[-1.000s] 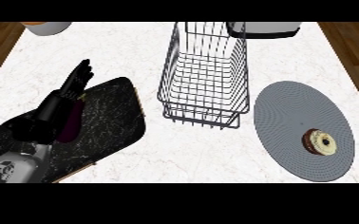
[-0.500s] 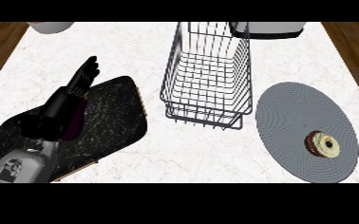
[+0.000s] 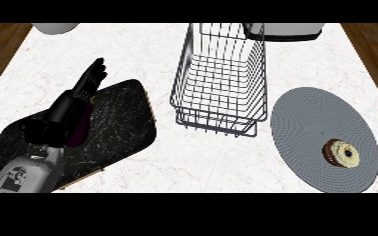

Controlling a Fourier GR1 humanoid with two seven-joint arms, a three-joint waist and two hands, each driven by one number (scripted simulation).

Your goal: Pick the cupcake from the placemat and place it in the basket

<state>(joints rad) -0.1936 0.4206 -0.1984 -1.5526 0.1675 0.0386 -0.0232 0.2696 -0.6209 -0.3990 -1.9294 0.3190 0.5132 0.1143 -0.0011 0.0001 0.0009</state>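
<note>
The cupcake (image 3: 341, 153), pale with a dark centre, lies on the lower right part of the round grey placemat (image 3: 310, 125) at the right. A wire basket (image 3: 220, 80) stands in the middle of the counter, just left of the placemat, with nothing inside. My left hand (image 3: 87, 82) is at the left, fingers straight and pointing up, hanging over the far edge of a dark marble board (image 3: 111, 130), far from the cupcake. My right hand does not show.
A white bowl (image 3: 55, 28) sits at the far left edge of the counter. A grey and white pot (image 3: 284, 31) stands behind the basket at the far right. Wooden floor shows past both side edges of the white marble counter (image 3: 140, 55).
The whole scene has slid slightly rightward and down in view. My left hand stays raised and open in about the same place over the dark board.
</note>
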